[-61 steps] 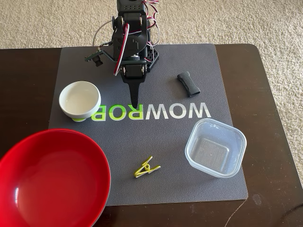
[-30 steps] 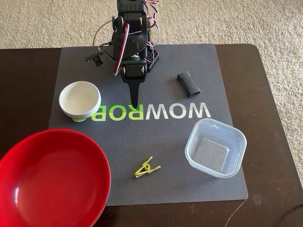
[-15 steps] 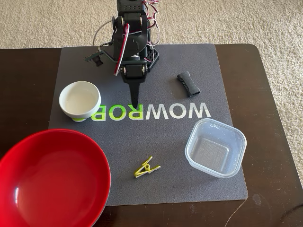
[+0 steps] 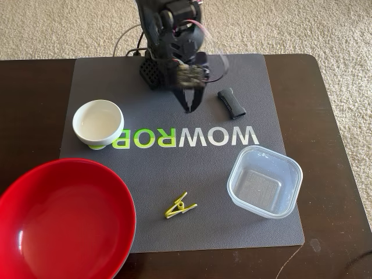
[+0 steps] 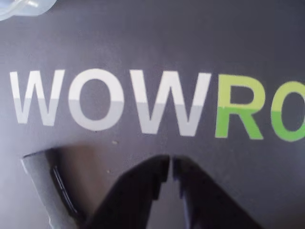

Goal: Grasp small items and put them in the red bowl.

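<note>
My gripper [image 4: 190, 108] hangs shut and empty above the grey mat near its far edge; in the wrist view [image 5: 170, 164] its two black fingertips almost touch. The small black clip [image 4: 231, 103] lies just right of it in the fixed view, and shows at the lower left of the wrist view [image 5: 45, 191]. The small white bowl [image 4: 97, 122] sits at the mat's left. The clear square container [image 4: 265, 181] sits at the right front; its corner shows in the wrist view [image 5: 21, 7]. The yellow-green clothespin [image 4: 179, 206] lies at the front middle. The red bowl [image 4: 61, 224] stands at the front left.
The grey mat [image 4: 192, 174] with WOWROB lettering lies on a dark wooden table [image 4: 331, 116]. The arm's base [image 4: 152, 68] stands at the mat's far edge. Carpet lies beyond the table.
</note>
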Tool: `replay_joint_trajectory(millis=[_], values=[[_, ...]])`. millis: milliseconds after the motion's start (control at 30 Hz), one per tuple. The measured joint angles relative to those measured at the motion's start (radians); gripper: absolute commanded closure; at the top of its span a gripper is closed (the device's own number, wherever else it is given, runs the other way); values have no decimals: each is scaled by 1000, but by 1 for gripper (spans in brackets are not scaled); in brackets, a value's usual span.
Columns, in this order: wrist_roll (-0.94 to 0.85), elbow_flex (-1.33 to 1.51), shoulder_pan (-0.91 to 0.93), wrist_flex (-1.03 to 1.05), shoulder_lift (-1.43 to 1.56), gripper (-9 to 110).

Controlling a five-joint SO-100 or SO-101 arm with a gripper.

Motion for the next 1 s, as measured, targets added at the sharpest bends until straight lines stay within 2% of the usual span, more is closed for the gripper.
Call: replay_joint_trajectory(millis=[167, 333, 633, 1000], values=[[32, -184, -212, 124, -60, 95], [28, -84, -456, 186, -69, 83], [34, 133, -460, -44, -233, 80], [-80, 140, -577, -81, -173, 75]])
